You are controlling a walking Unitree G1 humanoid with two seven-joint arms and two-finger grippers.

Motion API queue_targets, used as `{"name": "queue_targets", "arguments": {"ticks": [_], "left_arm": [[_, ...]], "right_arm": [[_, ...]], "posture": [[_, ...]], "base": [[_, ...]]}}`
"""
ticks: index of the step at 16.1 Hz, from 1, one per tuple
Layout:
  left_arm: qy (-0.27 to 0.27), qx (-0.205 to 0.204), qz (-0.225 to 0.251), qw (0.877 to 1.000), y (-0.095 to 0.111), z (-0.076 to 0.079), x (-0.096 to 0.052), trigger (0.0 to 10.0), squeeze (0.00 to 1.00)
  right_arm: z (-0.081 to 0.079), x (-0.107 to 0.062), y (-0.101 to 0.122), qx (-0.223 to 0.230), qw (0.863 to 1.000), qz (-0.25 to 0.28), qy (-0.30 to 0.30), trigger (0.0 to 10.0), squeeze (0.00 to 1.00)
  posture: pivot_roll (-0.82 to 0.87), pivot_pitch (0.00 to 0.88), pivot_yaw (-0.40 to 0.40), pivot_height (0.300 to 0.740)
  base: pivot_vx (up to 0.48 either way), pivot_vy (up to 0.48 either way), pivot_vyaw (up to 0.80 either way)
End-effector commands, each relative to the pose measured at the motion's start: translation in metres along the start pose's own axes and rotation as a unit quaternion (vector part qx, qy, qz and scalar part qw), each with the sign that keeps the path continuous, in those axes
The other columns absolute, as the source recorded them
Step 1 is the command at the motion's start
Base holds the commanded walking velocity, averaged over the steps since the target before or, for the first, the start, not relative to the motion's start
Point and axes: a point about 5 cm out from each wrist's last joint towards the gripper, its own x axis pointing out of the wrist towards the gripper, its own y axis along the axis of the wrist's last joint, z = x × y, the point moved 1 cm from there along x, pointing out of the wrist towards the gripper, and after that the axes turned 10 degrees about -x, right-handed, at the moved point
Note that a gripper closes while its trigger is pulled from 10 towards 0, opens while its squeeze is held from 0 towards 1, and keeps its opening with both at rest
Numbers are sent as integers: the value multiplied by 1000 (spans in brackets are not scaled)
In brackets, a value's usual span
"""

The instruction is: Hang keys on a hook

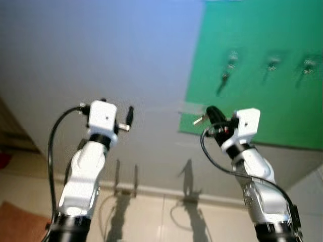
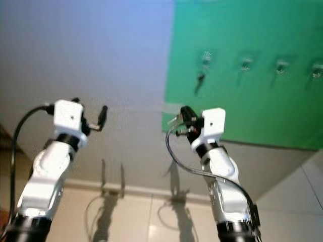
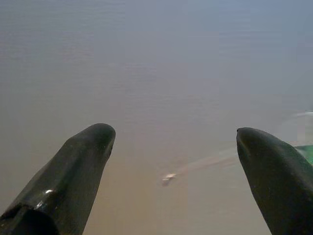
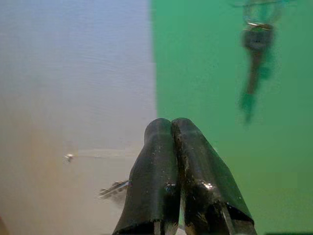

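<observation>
Against the pale wall [image 1: 101,50], both arms raised; green board [image 1: 262,65] taped to wall on the robot's right, carrying a row of small hooks; leftmost hook [image 1: 232,59] already bearing a hanging key [image 4: 254,58], long axis near vertical, bow up at the hook, blade down, shadow cast on the green just beside it; three further hooks [image 1: 273,63] to the right, blurred, contents not resolvable.

Right gripper [image 1: 212,115] up near lower left corner of green board, below and left of the occupied hook, apart from it; jaws pressed together, fingers [image 4: 168,161] touching along their length with no gap visible in the right wrist view; small silvery metal piece [image 1: 198,120] protruding sideways from the fingers toward the robot's left, long axis roughly horizontal, pinched between the jaws; likely the keys, detail too blurred to confirm shape; same bright piece seen low beside the fingers in wrist view [image 4: 113,188].

Left gripper [image 1: 128,117] raised in front of bare wall, well apart from green board; jaws spread wide, two black fingers [image 3: 73,176] far apart in left wrist view, nothing between them, touching nothing; strip of tape [image 3: 205,164] on the wall visible between them.

Below: skirting and tiled floor [image 1: 166,217], shadows of both arms on the wall.
</observation>
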Motion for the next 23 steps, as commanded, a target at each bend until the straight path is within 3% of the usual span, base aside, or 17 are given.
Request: {"name": "queue_targets", "arguments": {"ticks": [1,13,23], "left_arm": [[-1,7,5,1000,3,1,0,10000,0],[-5,16,3,1000,2,2,1,10000,0],[-26,14,17,999,7,6,-4,10000,0]], "right_arm": [[3,1,6,-9,1000,12,-3,10000,0],[5,-1,11,12,1000,26,-10,10000,0],[-4,4,21,35,998,37,26,10000,0]], "posture": [[-74,0,-26,740],[-77,0,-17,740],[-73,0,-35,740]], "base": [[0,-431,587],[0,-427,35],[0,0,0]]}}
